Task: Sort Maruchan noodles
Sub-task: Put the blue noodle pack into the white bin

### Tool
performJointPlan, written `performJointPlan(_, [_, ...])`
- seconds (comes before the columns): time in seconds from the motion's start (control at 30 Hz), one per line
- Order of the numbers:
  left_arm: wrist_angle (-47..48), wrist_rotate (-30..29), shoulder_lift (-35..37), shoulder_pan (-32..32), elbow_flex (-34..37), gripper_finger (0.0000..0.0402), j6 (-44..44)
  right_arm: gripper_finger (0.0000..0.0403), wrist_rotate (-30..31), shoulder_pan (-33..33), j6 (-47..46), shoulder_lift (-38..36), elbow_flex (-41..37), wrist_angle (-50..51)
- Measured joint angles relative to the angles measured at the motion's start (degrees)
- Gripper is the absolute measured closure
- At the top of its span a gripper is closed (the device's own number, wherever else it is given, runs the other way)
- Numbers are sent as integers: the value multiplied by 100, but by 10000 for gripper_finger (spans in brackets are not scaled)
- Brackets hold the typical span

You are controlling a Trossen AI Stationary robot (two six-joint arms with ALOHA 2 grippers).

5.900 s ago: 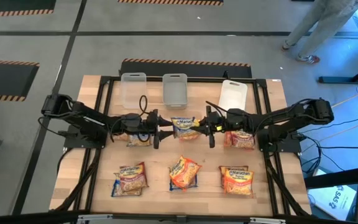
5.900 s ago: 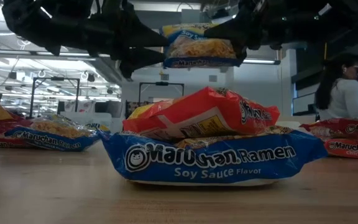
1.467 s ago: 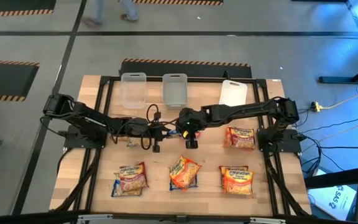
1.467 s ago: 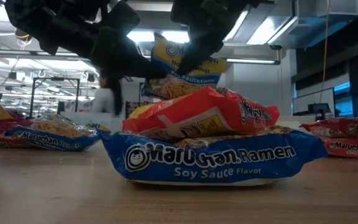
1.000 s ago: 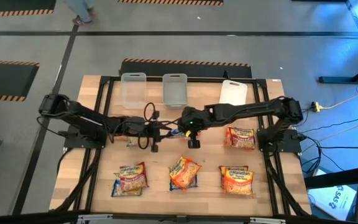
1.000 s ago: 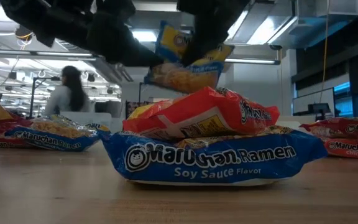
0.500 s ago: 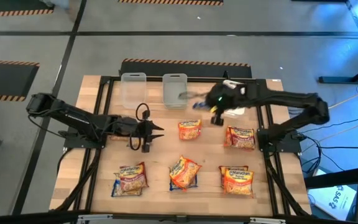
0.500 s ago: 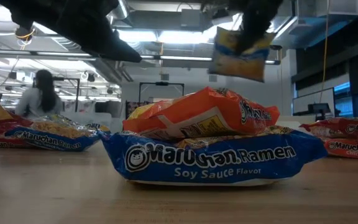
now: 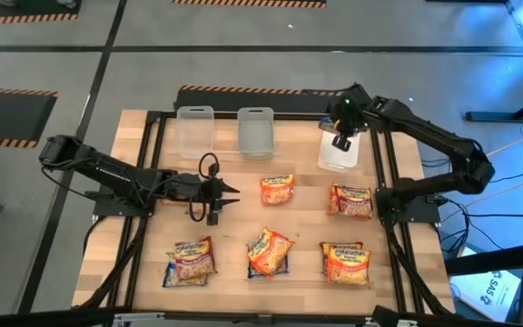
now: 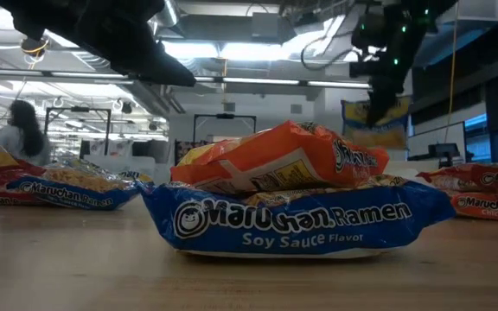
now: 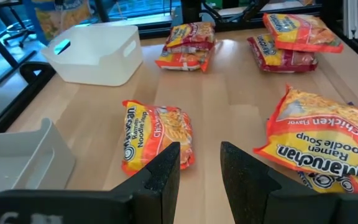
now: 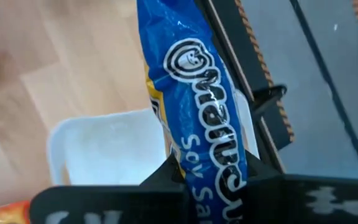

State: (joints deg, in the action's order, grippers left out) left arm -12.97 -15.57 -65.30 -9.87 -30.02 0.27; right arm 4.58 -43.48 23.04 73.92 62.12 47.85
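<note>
As seen from above, right gripper point(image 9: 341, 136) now over white tub point(image 9: 338, 156), having swung from table centre; left gripper point(image 9: 226, 193) waits, fingers apart, empty; low view: blue packet point(image 10: 373, 121) hangs clamped; right wrist view: packet above tub; drop likely next.

Both arms point(image 9: 107, 173) are matte black, with looped black cables; green lights glow on the right wrist point(image 9: 341, 107).
</note>
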Motion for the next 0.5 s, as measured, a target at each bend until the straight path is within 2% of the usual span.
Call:
performJointPlan(0.23, [-3,-1,0,0,0,292,-13,378,27,-514,151,332,-180,-130])
performJointPlan(0.5, [-55,-2,0,2,0,292,-12,379,251,-568,298,777,-180,-269])
